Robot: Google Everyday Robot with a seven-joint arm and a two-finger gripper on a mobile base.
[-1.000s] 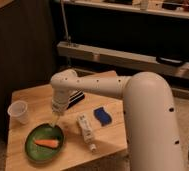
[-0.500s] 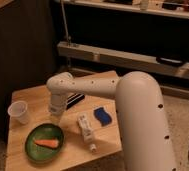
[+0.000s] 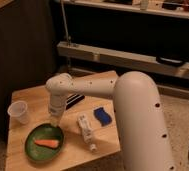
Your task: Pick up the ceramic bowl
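One wooden table (image 3: 33,97) carried six items: one dark green ceramic bowl (image 3: 38,154), one orange carrot (image 3: 47,143) lying in it, one white cup (image 3: 19,111), one blue sponge (image 3: 102,116), one white bottle (image 3: 86,131) on its side, and one dark flat object (image 3: 75,99) partly hidden by the arm. One white robot arm (image 3: 90,87) reached over them, its single gripper (image 3: 54,120) hanging at the bowl's far rim.

Hand (image 3: 54,120) lowered to ceramic bowl (image 3: 38,153) far rim; arm (image 3: 138,115) shifted left.
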